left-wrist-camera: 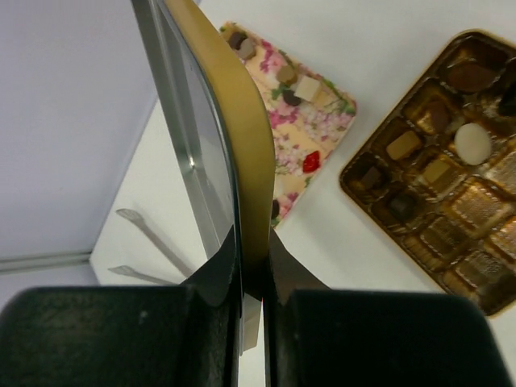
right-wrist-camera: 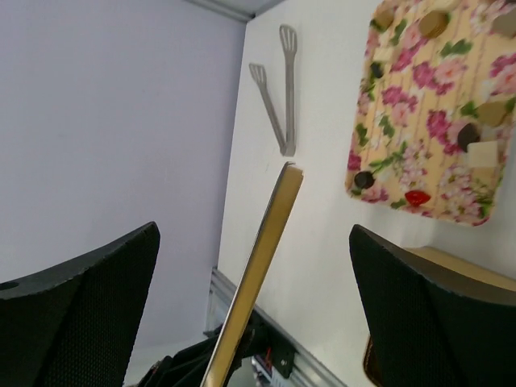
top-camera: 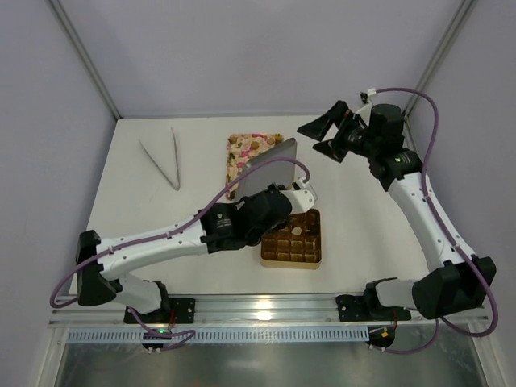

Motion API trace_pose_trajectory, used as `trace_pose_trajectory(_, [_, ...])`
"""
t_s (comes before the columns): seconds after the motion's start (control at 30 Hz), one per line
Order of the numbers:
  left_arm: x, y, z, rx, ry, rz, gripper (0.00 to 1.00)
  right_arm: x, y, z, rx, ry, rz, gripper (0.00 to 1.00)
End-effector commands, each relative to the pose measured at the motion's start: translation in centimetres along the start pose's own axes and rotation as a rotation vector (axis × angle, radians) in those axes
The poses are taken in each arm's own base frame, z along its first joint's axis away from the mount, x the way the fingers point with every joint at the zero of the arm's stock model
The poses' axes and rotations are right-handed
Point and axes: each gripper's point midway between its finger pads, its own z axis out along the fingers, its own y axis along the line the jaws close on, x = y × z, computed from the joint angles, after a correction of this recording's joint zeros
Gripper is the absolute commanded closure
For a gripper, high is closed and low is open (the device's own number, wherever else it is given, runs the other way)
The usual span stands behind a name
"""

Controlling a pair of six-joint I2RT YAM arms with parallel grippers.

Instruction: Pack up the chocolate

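Risk first: left claw point(left-wrist-camera: 251, 266) pinches the gold lid point(left-wrist-camera: 242, 137) by its thin edge only, with the lid standing nearly upright. It could pivot or slip out and drop onto the gold box point(top-camera: 292, 258) or the floral tray point(right-wrist-camera: 419, 105), scattering pieces. If it is set down off-square it would catch the box rim. Closing now would likely leave chocolate point(left-wrist-camera: 472, 141) unpacked: part sits in box cells, the rest lies on the tray.

Right claw point(top-camera: 318, 137) is spread, empty, hovering above the desk point(top-camera: 371, 210) near the tray's right side.

Counts:
- lid: 1
- box: 1
- tray: 1
- tongs point(top-camera: 165, 157): 1 pair, well apart at far left
- box pieces: about 7 seen in the left wrist view, many cells bare
- tray pieces: about 9 seen in the right wrist view, one red; tray cropped, so the total is unsure
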Motion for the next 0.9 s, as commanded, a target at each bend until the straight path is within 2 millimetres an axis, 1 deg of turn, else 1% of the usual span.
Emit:
trace_pose_trajectory(0.0, [-1.8, 0.0, -0.9, 0.118, -0.052, -0.190, 1.00, -3.1, -1.6, -2.5, 0.081, -0.215, -0.071, 0.00])
trace_pose_trajectory(0.03, [-2.3, -0.6, -1.0, 0.176, -0.070, -0.220, 1.00, -3.7, -2.3, -3.1, 0.104, -0.250, -0.071, 0.00])
trace_pose_trajectory(0.07, [-2.6, -0.2, -1.0, 0.191, -0.075, -0.288, 1.00, -4.1, -2.3, -4.2, 0.118, -0.301, -0.084, 0.00])
trace_pose_trajectory(0.1, [-2.7, -0.3, -1.1, 0.223, -0.076, -0.323, 1.00, -3.8, -3.4, -4.4, 0.144, -0.308, -0.087, 0.00])
trace_pose_trajectory(0.13, [-3.8, -0.6, -1.7, 0.297, -0.111, -0.377, 1.00, -3.8, -3.9, -4.7, 0.156, -0.322, -0.090, 0.00])
trace_pose_trajectory(0.17, [-4.3, -0.9, -2.1, 0.352, -0.119, -0.464, 1.00, -3.8, -3.9, -5.5, 0.167, -0.349, -0.101, 0.00])
trace_pose_trajectory(0.2, [-4.3, -0.1, -1.7, 0.370, -0.120, -0.532, 1.00, -3.2, -5.1, -5.4, 0.193, -0.342, -0.097, 0.00])
trace_pose_trajectory(0.23, [-5.3, -0.6, -2.5, 0.456, -0.151, -0.575, 1.00, -3.0, -5.5, -5.6, 0.200, -0.346, -0.109, 0.00])
trace_pose_trajectory(0.27, [-5.7, -0.5, -2.8, 0.486, -0.153, -0.645, 1.00, -2.8, -5.7, -6.0, 0.208, -0.358, -0.118, 0.00])
trace_pose_trajectory(0.3, [-6.0, 0.4, -2.6, 0.494, -0.167, -0.696, 1.00, -2.1, -6.8, -6.1, 0.230, -0.353, -0.119, 0.00])
trace_pose_trajectory(0.33, [-6.4, 0.7, -3.1, 0.529, -0.185, -0.737, 1.00, -1.8, -7.4, -6.3, 0.245, -0.353, -0.135, 0.00])
trace_pose_trajectory(0.37, [-7.4, 0.5, -3.9, 0.608, -0.198, -0.815, 1.00, -1.3, -8.1, -6.7, 0.263, -0.361, -0.141, 0.00])
trace_pose_trajectory(0.4, [-7.3, 1.4, -3.6, 0.625, -0.202, -0.870, 1.00, -1.2, -8.5, -6.9, 0.272, -0.366, -0.149, 0.00])
trace_pose_trajectory(0.43, [-7.5, 1.5, -3.8, 0.655, -0.203, -0.919, 1.00, -1.0, -9.0, -7.1, 0.291, -0.364, -0.168, 0.00])
trace_pose_trajectory(0.47, [-8.4, 1.5, -4.5, 0.727, -0.237, -0.951, 1.00, -0.9, -9.2, -7.5, 0.300, -0.374, -0.177, 0.00])
trace_pose_trajectory(0.5, [-7.8, 1.8, -3.9, 0.747, -0.206, -1.053, 1.00, -0.4, -10.0, -7.5, 0.318, -0.367, -0.179, 0.00])
trace_pose_trajectory(0.53, [-8.0, 1.8, -4.0, 0.781, -0.211, -1.096, 1.00, -0.2, -10.3, -7.7, 0.327, -0.366, -0.188, 0.00])
trace_pose_trajectory(0.57, [-8.9, 2.5, -4.2, 0.811, -0.266, -1.132, 1.00, 0.1, -10.6, -7.8, 0.334, -0.365, -0.191, 0.00])
trace_pose_trajectory(0.6, [-8.6, 1.6, -4.3, 0.878, -0.228, -1.212, 1.00, 0.5, -11.4, -8.0, 0.353, -0.366, -0.191, 0.00])
trace_pose_trajectory(0.63, [-8.4, 1.9, -4.0, 0.893, -0.232, -1.246, 1.00, 0.7, -11.7, -8.1, 0.356, -0.365, -0.189, 0.00])
trace_pose_trajectory(0.67, [-9.0, 2.2, -4.0, 0.914, -0.264, -1.271, 1.00, 1.0, -12.1, -8.1, 0.364, -0.361, -0.193, 0.00])
trace_pose_trajectory(0.7, [-8.4, 1.3, -3.8, 0.945, -0.241, -1.292, 1.00, 1.4, -12.6, -8.2, 0.373, -0.357, -0.191, 0.00])
trace_pose_trajectory(0.77, [-8.4, 1.2, -3.3, 0.969, -0.237, -1.343, 1.00, 2.1, -13.5, -8.2, 0.386, -0.345, -0.186, 0.00])
trace_pose_trajectory(0.8, [-7.9, 0.5, -3.0, 0.985, -0.218, -1.354, 1.00, 2.3, -13.7, -8.2, 0.391, -0.340, -0.185, 0.00])
trace_pose_trajectory(0.83, [-7.9, 0.3, -2.9, 1.005, -0.208, -1.388, 1.00, 2.6, -13.9, -8.2, 0.391, -0.336, -0.185, 0.00])
trace_pose_trajectory(0.87, [-8.2, 0.4, -2.9, 1.023, -0.235, -1.389, 1.00, 3.0, -14.4, -8.2, 0.400, -0.328, -0.181, 0.00])
